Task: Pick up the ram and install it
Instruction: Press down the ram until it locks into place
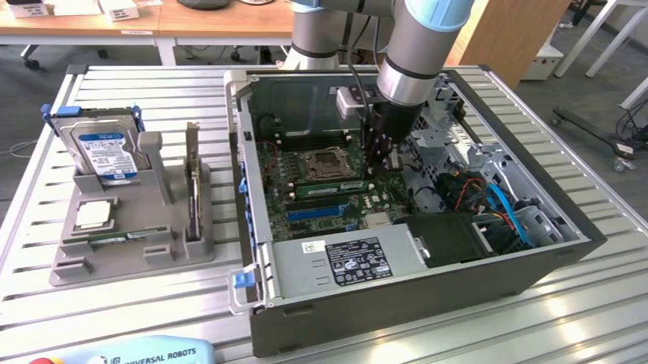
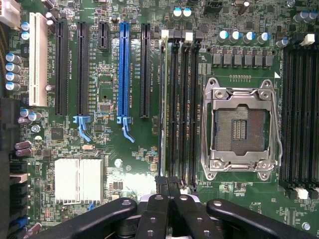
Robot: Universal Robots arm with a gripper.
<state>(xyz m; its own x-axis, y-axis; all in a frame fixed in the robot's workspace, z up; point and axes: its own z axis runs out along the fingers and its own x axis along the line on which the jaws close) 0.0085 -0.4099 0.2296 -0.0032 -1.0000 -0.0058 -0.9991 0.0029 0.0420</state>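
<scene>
Long, thin green circuit-board ram stick [image 1: 335,184] [image 2: 162,99] — upright on its long edge, seated in a black memory slot [image 2: 166,74]. It runs straight out from beneath the closed gripper [image 2: 167,183] — contact unclear.

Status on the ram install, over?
Gripper shut, low over the memory slots. Ram standing in a slot beside the CPU socket, one end under the gripper. Neighbouring slots empty, nothing in the way.

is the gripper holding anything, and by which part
Cannot be told. The gripper is shut over one end of the ram, which sits in a motherboard slot; gripping or just pressing is unclear.
</scene>
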